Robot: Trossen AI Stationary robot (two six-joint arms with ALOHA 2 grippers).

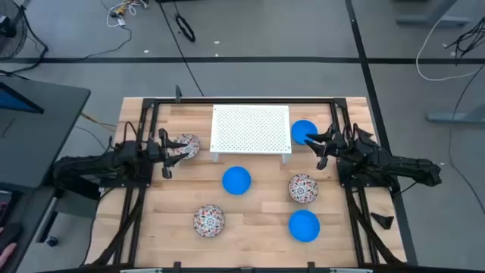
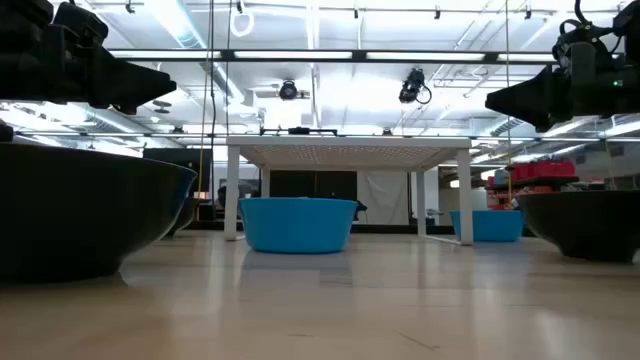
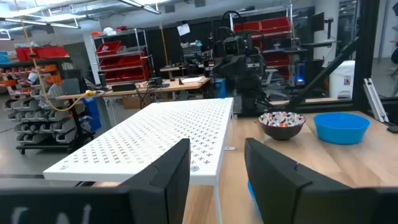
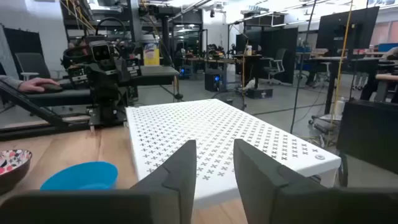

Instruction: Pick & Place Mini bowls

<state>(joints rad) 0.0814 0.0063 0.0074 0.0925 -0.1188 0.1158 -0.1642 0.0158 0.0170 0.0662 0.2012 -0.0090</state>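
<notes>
Bowls first: six mini bowls sit on the wooden table (image 1: 258, 220), three plain blue and three floral, all apart from one another. One blue bowl (image 1: 236, 180) lies just in front of the white perforated rack (image 1: 251, 129), another blue bowl (image 1: 304, 225) is near the front right, and a third blue bowl (image 1: 301, 130) sits just beside the rack's right end, partly under my right gripper (image 1: 319, 146). A floral bowl (image 1: 185, 146) rests at the rack's left end, beside the left gripper (image 1: 164, 152); a second floral bowl (image 1: 302, 188) is right of centre and a third floral bowl (image 1: 208, 220) front left. I judge them rigid, light and probably glazed (so slick, and likely to chip if dropped), with no handle; the sensible hold is across the rim, one finger inside the wall and one outside, since the round outside would slip from a pinch across the whole body. Both arms reach in from the table's sides, roughly level, wrists pointed inward toward the rack. The low view shows both grippers raised off the table surface. In each wrist view the two dark fingers stand parted with a clear gap and nothing between them, so both are empty. Nothing has yet been picked.
</notes>
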